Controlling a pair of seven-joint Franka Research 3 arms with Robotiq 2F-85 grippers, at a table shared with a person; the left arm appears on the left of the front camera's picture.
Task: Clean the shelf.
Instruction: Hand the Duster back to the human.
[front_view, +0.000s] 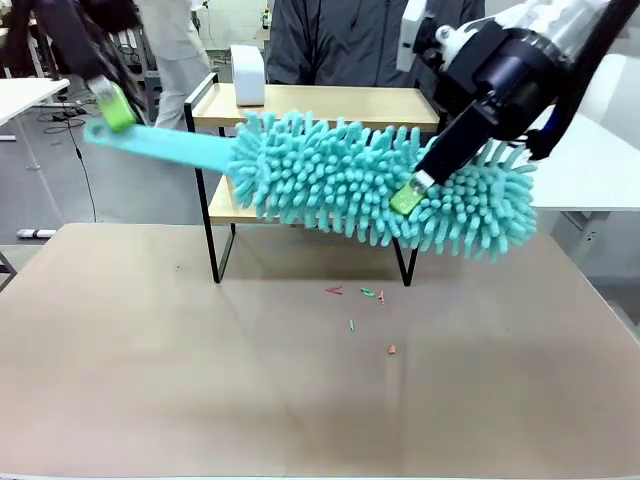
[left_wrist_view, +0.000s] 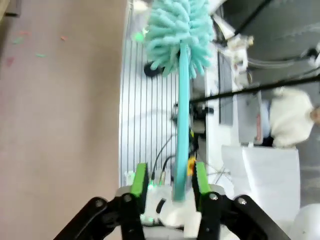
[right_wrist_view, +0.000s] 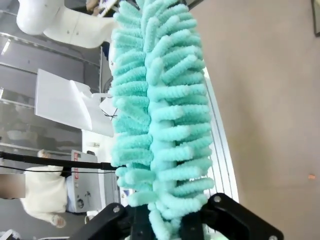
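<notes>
Tan counter spans the lower frame. The shelf stands at its far edge, upper centre, behind a teal duster. Right end effector, from upper right, is clamped in the duster's fluffy head. Left end effector, upper left, has fingers apart astride the handle. Small coloured scraps lie centre.

The right gripper has its jaws closed on the near end of a teal chenille duster, whose fluffy head runs up the middle. The tan table lies to the right, a small orange scrap on it.
</notes>
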